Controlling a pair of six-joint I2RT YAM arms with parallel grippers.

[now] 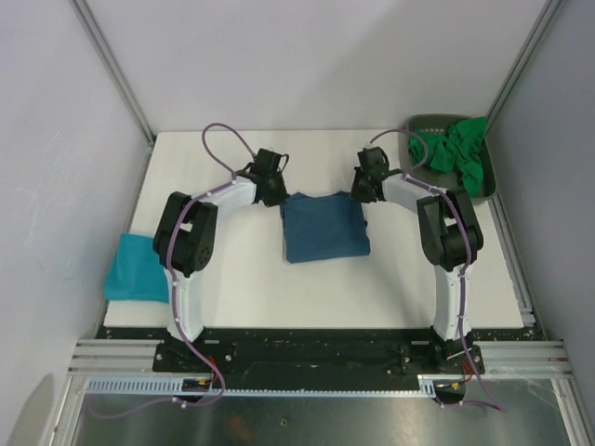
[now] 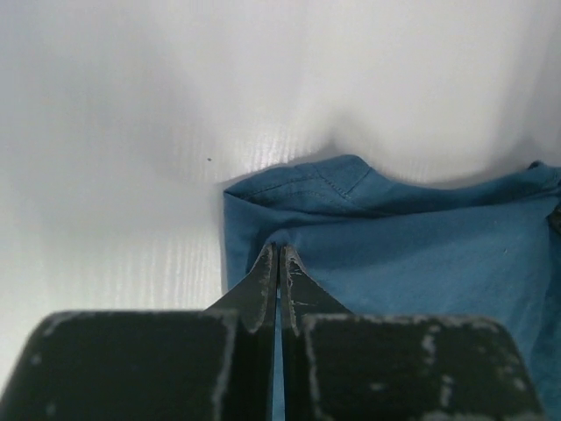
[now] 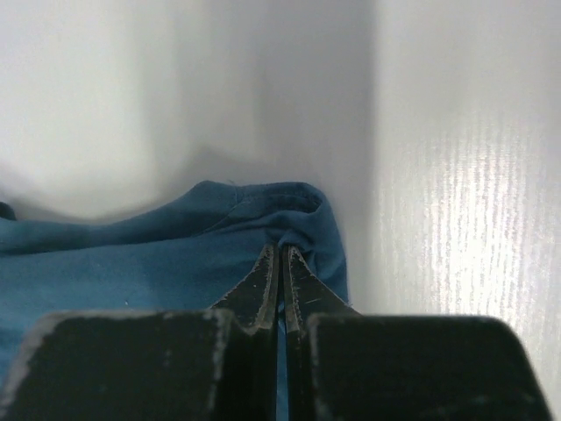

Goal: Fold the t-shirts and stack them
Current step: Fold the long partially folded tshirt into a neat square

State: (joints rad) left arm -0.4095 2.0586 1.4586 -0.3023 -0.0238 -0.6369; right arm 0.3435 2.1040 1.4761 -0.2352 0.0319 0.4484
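**Far corners pinched, about to be let go**

The blue t-shirt is laid mid-table, part-folded. Its far-left corner is nipped by the left gripper and its far-right by the right gripper, jaws squeezed tight on cloth. Both corners are likely held so the far edge gets set down evenly. A turquoise t-shirt is parked far left.
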